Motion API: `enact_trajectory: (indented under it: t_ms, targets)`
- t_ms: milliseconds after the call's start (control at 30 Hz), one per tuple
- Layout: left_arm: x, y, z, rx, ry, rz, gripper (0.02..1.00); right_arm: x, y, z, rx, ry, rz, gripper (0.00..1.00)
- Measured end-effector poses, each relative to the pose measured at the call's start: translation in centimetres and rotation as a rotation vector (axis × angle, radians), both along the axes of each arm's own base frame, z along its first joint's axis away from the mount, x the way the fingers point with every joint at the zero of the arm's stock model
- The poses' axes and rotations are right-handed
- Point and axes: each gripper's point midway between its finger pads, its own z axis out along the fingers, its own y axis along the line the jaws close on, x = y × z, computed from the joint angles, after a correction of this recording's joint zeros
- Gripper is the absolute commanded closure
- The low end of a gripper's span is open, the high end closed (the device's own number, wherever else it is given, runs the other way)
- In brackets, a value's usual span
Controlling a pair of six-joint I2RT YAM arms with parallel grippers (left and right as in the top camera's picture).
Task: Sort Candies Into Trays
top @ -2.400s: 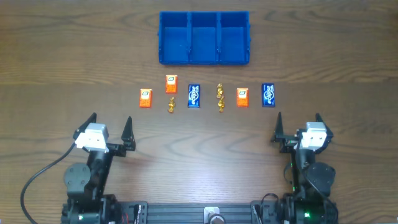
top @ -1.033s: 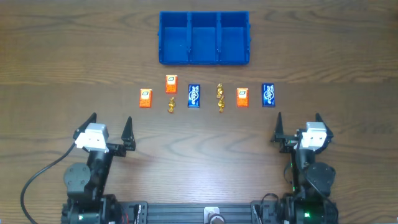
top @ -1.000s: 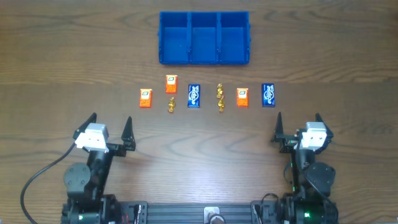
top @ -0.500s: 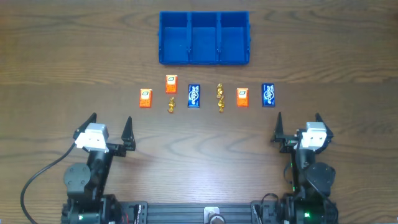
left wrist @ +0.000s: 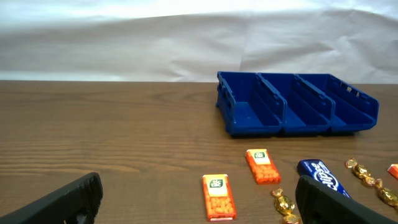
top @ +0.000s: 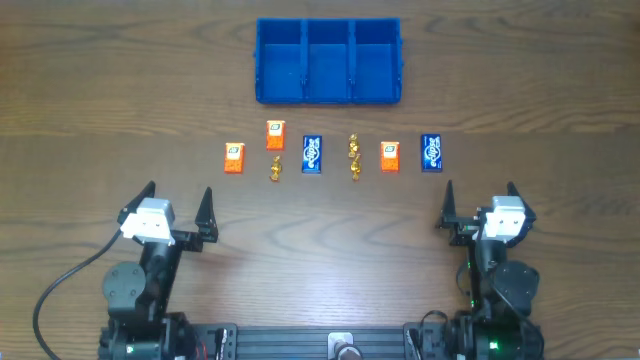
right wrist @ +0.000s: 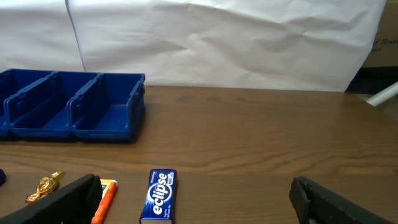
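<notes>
The left gripper sits raised near the bench's near edge, towards its left corner, fingers spread wide and holding nothing. The right gripper mirrors it towards the right corner, likewise spread and empty.

Ahead of them, seen from above, eight candies form a loose row across the middle of the bench: three orange boxes, two blue packs and three gold-wrapped candies. The boxes and packs lie flat, their long axes running from near edge to far edge.

Beyond the row, near the far edge, stands the blue tray, its long axis parallel to that edge, with three compartments side by side.

The wrist views add the tray's upright walls and a white sheet hanging behind the far edge.
</notes>
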Motion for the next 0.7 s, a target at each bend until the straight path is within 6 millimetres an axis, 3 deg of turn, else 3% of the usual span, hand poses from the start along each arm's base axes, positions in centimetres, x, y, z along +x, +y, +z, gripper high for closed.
enact_trajectory:
  t_ms: [333, 433, 567, 633, 700]
  targets:
    - [0.2, -0.3, -0.4, -0.028, 0.075, -0.009, 0.018, 0.0, 0.0, 0.0, 0.0, 0.0, 0.0, 0.001]
    - [0.7, -1.0, 2.3, -0.033, 0.151, -0.036, 0.018, 0.0, 0.0, 0.0, 0.0, 0.0, 0.0, 0.001]
    - [2.5, -1.7, 9.2, -0.026, 0.233, -0.05, 0.02, 0.0, 0.0, 0.0, 0.0, 0.001, 0.0, 0.001]
    - [3.8, -1.8, 10.9, -0.014, 0.338, -0.041, 0.023, 0.0, 0.0, 0.0, 0.0, 0.0, 0.0, 0.001]
    - [5.5, -2.2, 10.9, 0.006, 0.464, -0.034, 0.02, 0.0, 0.0, 0.0, 0.0, 0.0, 0.0, 0.001]
